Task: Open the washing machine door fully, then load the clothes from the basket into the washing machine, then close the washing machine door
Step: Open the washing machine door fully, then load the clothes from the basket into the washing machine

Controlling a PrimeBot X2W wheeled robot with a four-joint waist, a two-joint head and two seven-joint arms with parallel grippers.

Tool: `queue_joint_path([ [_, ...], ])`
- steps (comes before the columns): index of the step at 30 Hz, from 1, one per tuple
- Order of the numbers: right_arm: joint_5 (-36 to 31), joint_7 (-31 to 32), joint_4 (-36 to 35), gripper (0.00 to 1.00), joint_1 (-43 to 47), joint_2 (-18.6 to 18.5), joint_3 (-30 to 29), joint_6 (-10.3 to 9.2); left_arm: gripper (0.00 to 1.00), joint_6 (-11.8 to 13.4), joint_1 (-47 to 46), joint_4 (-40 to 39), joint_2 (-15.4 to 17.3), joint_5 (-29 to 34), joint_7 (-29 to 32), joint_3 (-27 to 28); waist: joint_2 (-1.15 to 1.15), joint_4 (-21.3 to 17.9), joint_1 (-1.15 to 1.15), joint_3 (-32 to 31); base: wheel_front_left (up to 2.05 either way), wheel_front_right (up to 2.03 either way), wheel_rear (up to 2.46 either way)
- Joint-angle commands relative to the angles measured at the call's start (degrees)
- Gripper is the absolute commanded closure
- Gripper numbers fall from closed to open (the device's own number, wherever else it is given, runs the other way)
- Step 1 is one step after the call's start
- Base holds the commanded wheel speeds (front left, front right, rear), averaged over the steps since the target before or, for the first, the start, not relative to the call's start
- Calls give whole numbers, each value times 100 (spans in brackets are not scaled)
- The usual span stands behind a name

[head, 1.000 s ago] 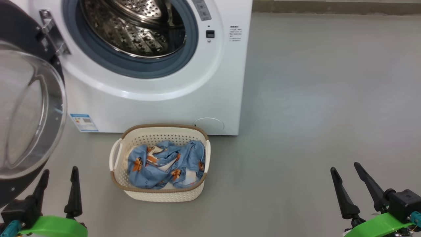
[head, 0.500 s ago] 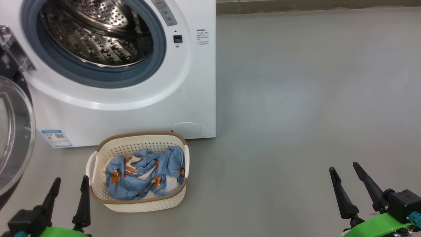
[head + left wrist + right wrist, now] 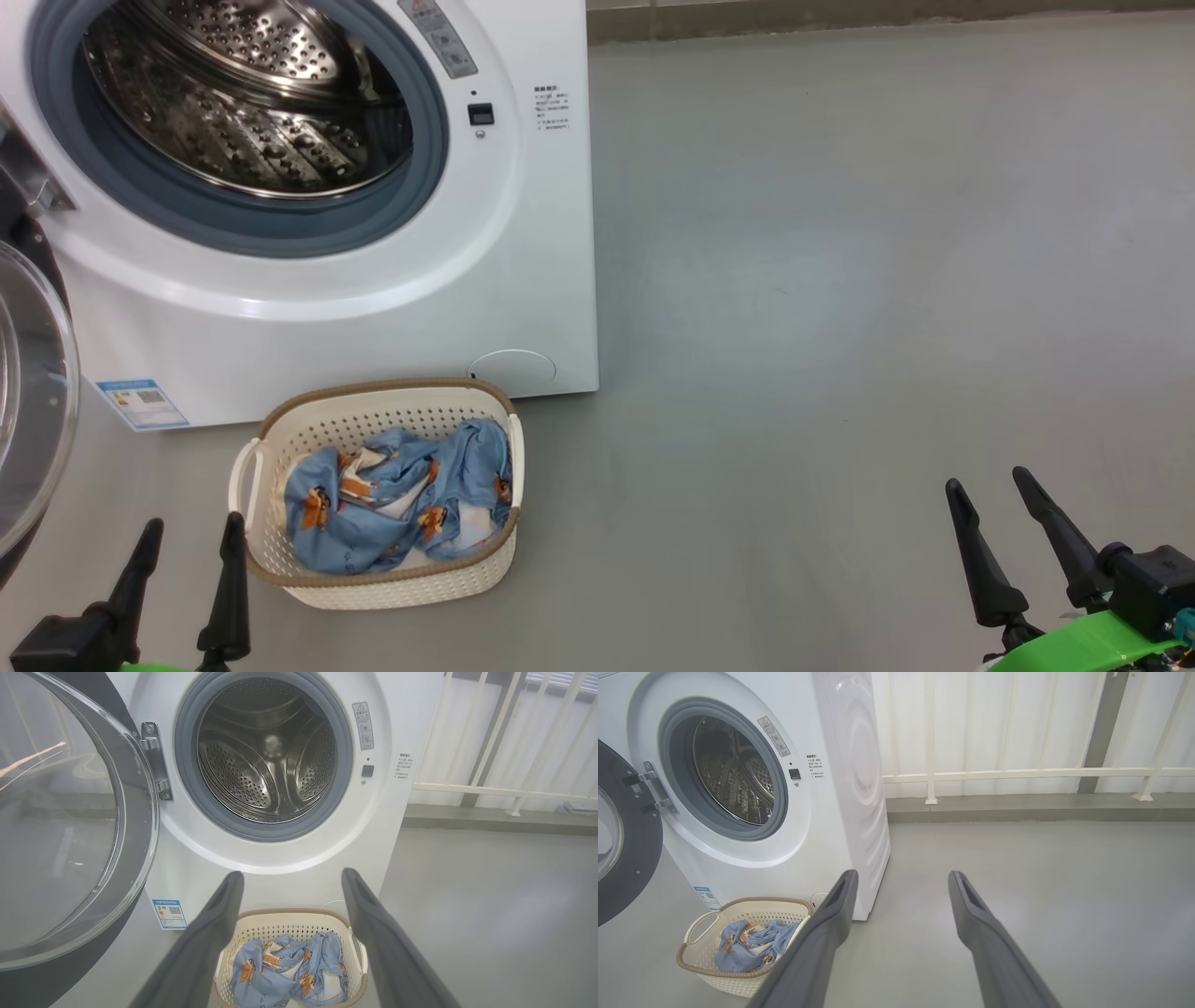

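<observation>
My left gripper [image 3: 192, 523] was spread wide with nothing between its fingers, low over the floor [image 3: 840, 280] and just beside the basket [image 3: 373, 586]; my right gripper [image 3: 986, 480] was equally open and empty, well apart from everything, over bare grey floor. The basket stood on the floor right in front of the washing machine [image 3: 327, 308], below its opening, with the clothes [image 3: 392, 513] heaped inside in a crumpled blue pile. The washing machine door [image 3: 70, 826] hung swung out on its metal hinge [image 3: 154, 760] at my left, its clear bowl bulging towards me, close beside my left arm. The steel drum [image 3: 243, 121] lay exposed inside the grey rubber ring [image 3: 280, 229]. The floor was smooth, plain grey, running back to a low kerb [image 3: 1017, 809] with a white railing [image 3: 1017, 772] and pale ribbed panels behind it. On the machine's front I saw a slanted warning sticker [image 3: 364, 725] bearing a triangle sign, a small dark square button [image 3: 367, 770], a block of fine print beside it, a blue label sticker [image 3: 140, 403] with a code square low at the left, and a round flap [image 3: 512, 367] low at the right; none of the writing was large enough to read.
</observation>
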Motion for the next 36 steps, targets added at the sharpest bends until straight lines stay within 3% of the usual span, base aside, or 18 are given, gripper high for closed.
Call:
queue_joint_path([
  [1,-15,-69,-142,0,-52,-98,91,26,0,4,-44,-194,136,46,-37,195,0,14,0,0,0,0,0],
  [18,-7,-69,-147,0,-65,-80,98,26,0,3,-94,-206,95,-66,-37,127,0,75,0,43,4,-14,10],
  [36,-30,-69,-152,0,-94,-42,113,26,0,3,-185,-217,165,-102,-37,62,0,100,0,98,67,-165,98],
])
